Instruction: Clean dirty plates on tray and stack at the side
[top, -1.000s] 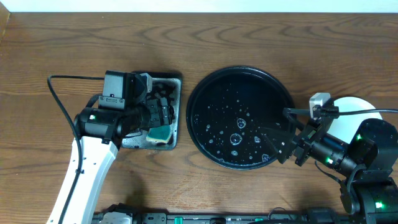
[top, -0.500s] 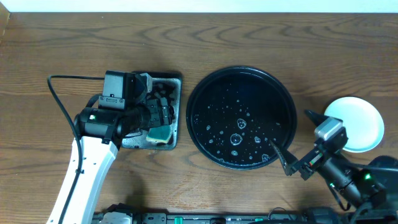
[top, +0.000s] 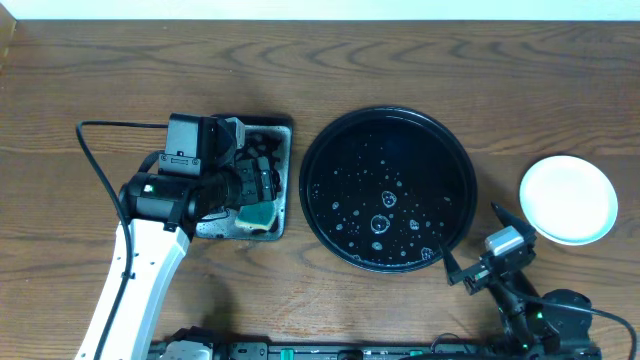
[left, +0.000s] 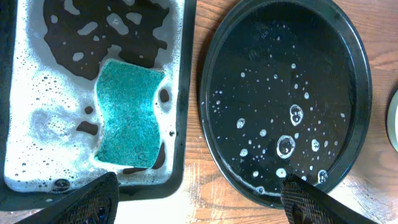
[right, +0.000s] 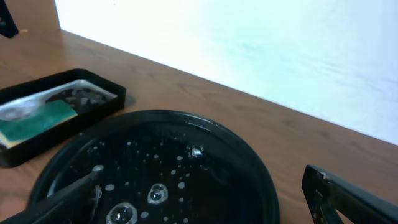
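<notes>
Left claw (top: 258, 187) hangs wide open and empty over the green sponge (left: 127, 115) in the soapy sponge tray (left: 186, 93), left half of the desk. Round black tray (top: 388, 110) mid-desk is wet and holds no plates. Right claw (top: 468, 248), spread and empty, is near the front edge. Plates (top: 567, 198) are stacked back-right of it by the right edge, with bare wood around them.

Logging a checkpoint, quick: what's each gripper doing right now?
Left gripper: open, holding nothing.
Right gripper: open, holding nothing.

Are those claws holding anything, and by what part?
Nothing is held. The left gripper is open over the sponge tray; the right gripper is open beside the round tray.
</notes>
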